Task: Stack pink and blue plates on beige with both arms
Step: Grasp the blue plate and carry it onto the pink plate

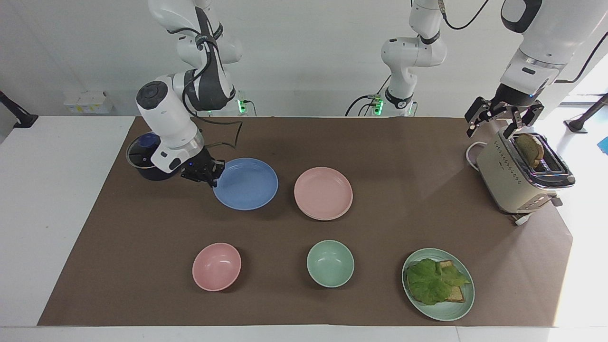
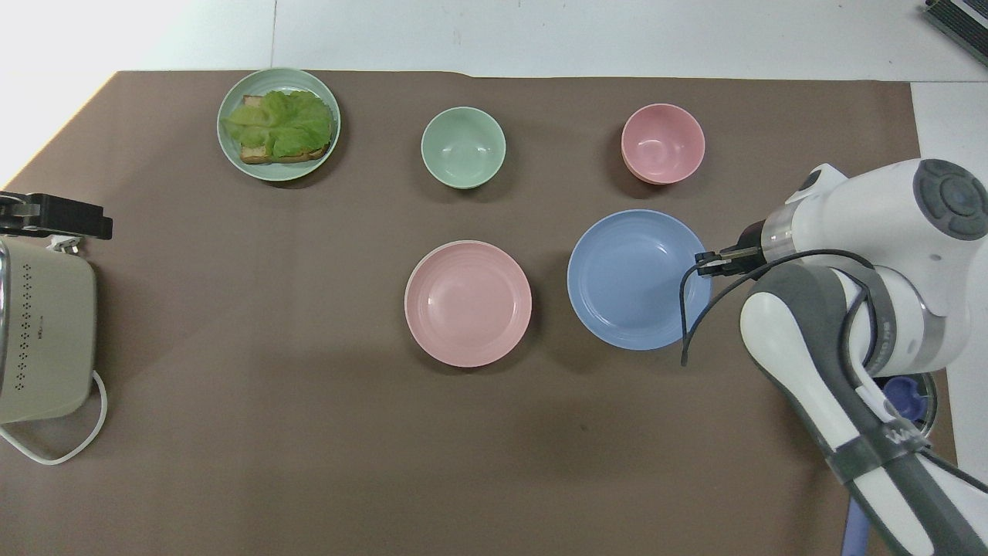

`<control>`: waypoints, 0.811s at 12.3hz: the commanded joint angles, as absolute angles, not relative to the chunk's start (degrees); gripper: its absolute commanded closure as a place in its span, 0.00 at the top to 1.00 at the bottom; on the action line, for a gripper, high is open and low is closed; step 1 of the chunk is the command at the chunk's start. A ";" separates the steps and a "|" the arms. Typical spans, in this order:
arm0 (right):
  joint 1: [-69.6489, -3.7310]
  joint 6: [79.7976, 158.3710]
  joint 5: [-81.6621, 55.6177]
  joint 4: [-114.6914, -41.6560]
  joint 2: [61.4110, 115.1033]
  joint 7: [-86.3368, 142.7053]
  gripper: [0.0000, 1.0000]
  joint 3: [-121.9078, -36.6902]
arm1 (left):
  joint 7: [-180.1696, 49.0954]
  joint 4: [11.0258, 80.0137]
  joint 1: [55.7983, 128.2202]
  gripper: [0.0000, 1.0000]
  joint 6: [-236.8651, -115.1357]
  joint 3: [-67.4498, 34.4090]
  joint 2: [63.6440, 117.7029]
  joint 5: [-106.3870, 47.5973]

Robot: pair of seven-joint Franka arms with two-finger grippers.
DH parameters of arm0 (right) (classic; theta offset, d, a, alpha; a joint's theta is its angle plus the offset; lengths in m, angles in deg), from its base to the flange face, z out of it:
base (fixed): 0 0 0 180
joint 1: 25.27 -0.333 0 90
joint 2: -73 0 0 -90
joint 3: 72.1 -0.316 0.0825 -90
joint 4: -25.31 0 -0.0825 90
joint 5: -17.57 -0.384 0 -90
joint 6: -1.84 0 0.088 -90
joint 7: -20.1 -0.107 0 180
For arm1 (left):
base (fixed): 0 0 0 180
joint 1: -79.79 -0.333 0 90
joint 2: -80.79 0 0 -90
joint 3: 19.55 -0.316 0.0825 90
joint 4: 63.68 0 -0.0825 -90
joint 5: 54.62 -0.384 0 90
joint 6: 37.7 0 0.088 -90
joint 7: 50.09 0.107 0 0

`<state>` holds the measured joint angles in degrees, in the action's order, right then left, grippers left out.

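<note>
White table (image 1: 57, 213) w/ brown mat (image 1: 294, 294) covering most of it. Sitting on the mat: pink plate (image 1: 323, 193) approx mid-mat; pink bowl (image 1: 216, 266), green bowl (image 1: 330, 263) & green plate (image 1: 439, 313) w/ lettuce-topped toast, all lying in a row farther from the robots; beige toaster (image 1: 510, 183) standing at the left arm's end, bread sticking up from its slot; dark lidded pot (image 1: 142, 156) resting at the right arm's end.

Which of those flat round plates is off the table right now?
The blue round plate, held by its rim in the right hand beside the pink round plate. The pink one and the green plate with lettuce toast lie flat.
</note>
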<state>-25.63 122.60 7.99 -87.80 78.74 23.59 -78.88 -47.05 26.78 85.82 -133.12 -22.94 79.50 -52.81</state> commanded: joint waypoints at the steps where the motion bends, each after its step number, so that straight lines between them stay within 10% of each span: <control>1: -27.18 125.65 4.48 -86.92 79.51 21.16 0.00 -80.01 | -46.31 26.85 85.42 1.00 -132.28 -22.71 79.21 -53.74; 10: -39.75 134.80 4.91 -87.19 85.21 2.98 0.00 -79.92 | -46.31 26.85 85.42 1.00 -132.28 -22.71 79.21 -53.74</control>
